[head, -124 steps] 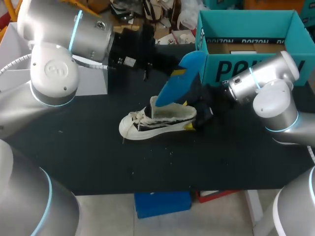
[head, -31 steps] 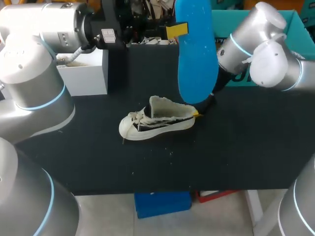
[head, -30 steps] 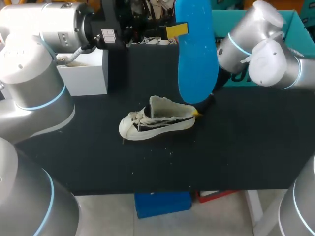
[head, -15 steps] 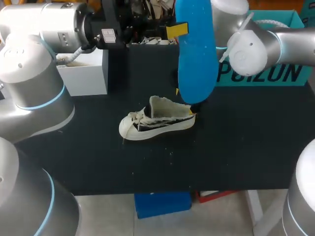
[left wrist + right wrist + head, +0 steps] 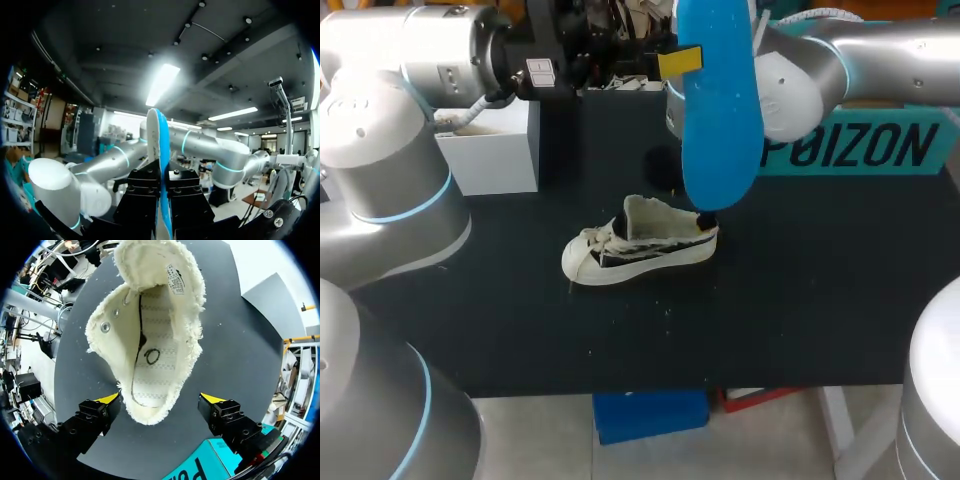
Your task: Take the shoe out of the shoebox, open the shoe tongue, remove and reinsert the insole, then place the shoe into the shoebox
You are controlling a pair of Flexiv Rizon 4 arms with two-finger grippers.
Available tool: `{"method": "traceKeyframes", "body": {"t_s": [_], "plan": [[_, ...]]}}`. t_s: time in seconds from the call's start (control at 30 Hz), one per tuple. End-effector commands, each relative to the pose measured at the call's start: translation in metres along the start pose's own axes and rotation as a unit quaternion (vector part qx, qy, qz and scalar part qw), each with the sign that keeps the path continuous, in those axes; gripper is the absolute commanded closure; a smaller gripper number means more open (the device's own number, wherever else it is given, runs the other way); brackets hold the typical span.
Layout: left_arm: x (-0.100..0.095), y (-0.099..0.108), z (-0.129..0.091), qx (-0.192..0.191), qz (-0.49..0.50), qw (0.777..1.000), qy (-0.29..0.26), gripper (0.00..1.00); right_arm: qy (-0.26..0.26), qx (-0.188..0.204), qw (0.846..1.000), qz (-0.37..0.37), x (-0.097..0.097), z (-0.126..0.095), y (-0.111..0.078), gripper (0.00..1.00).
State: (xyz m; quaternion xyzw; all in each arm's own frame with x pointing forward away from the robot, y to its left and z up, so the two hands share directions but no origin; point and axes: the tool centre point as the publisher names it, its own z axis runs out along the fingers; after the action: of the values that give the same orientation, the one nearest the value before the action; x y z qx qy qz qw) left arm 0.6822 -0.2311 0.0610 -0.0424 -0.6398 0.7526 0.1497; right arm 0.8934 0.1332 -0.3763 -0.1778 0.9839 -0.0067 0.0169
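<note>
A cream low-top shoe (image 5: 638, 246) lies on its sole mid-table, toe to the left. Above it hangs the blue insole (image 5: 718, 100), held upright, with my left gripper (image 5: 678, 62) shut on its left edge. From the left wrist the insole (image 5: 159, 145) shows edge-on, pinched between the black fingers of that gripper (image 5: 161, 186). My right gripper (image 5: 160, 400) hangs open over the shoe's (image 5: 150, 335) heel, one yellow tip on each side and neither touching. In the head view the insole hides most of that gripper. The teal shoebox (image 5: 860, 150) stands at the back right.
A white box (image 5: 490, 148) stands at the back left of the black table (image 5: 800, 300). My right arm (image 5: 820, 70) stretches across in front of the shoebox. Bare table lies in front of and to the right of the shoe.
My right arm has raised its open gripper a little over the shoe's heel. The left gripper has lifted the insole higher, and the shoe has not moved.
</note>
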Motion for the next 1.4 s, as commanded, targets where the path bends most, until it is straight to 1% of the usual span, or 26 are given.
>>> {"method": "traceKeyframes", "body": {"t_s": [0.03, 0.2, 0.43, 0.5, 0.6, 0.73, 0.8, 0.93, 1.0, 1.07, 1.13, 1.27, 1.4], "plan": [[0.0, 0.001, 0.002, 0.001, 0.001, 1.0, -0.002, 1.0, 0.0, 0.031, 1.0, -0.001, 0.0, 0.001, 0.003, 0.0], [0.0, 0.001, 0.002, 0.001, 0.001, 1.0, -0.002, 1.0, -0.002, 0.02, 1.0, -0.003, 0.001, 0.001, 0.003, 0.0], [0.0, 0.001, 0.002, 0.001, 0.001, 1.0, -0.002, 1.0, -0.005, -0.02, 0.999, -0.029, 0.002, 0.003, 0.003, 0.0], [0.0, 0.001, 0.002, 0.001, 0.001, 1.0, -0.002, 1.0, -0.011, -0.052, 0.998, -0.032, 0.003, 0.003, 0.003, 0.0], [0.0, 0.001, 0.002, 0.001, 0.001, 1.0, -0.002, 1.0, -0.02, -0.116, 0.992, -0.039, 0.003, 0.002, 0.003, 0.0], [0.0, 0.001, 0.002, 0.001, 0.001, 1.0, -0.002, 1.0, -0.016, -0.176, 0.983, -0.054, 0.001, 0.002, 0.005, 0.0], [0.0, 0.001, 0.002, 0.001, 0.001, 1.0, -0.002, 1.0, -0.01, -0.186, 0.981, -0.057, 0.001, 0.003, 0.006, 0.0], [0.0, 0.001, 0.002, 0.001, 0.001, 1.0, -0.002, 1.0, -0.005, -0.239, 0.97, -0.052, 0.001, 0.009, 0.007, 0.0], [0.0, 0.001, 0.002, 0.001, 0.001, 1.0, -0.002, 1.0, -0.001, -0.253, 0.966, -0.046, 0.001, 0.012, 0.008, 0.0], [0.0, 0.001, 0.002, 0.001, 0.001, 1.0, -0.002, 1.0, -0.005, -0.277, 0.96, -0.034, 0.002, 0.016, 0.008, 0.0], [0.0, 0.001, 0.002, 0.001, 0.001, 1.0, -0.002, 1.0, -0.006, -0.29, 0.957, -0.019, 0.003, 0.02, 0.007, 0.0], [0.0, 0.001, 0.002, 0.001, 0.001, 1.0, -0.002, 1.0, -0.015, -0.331, 0.944, 0.004, 0.005, 0.027, 0.007, 0.0], [0.0, 0.001, 0.002, 0.001, 0.001, 1.0, -0.002, 1.0, -0.023, -0.362, 0.932, 0.012, 0.007, 0.032, 0.007, 0.0]]}}
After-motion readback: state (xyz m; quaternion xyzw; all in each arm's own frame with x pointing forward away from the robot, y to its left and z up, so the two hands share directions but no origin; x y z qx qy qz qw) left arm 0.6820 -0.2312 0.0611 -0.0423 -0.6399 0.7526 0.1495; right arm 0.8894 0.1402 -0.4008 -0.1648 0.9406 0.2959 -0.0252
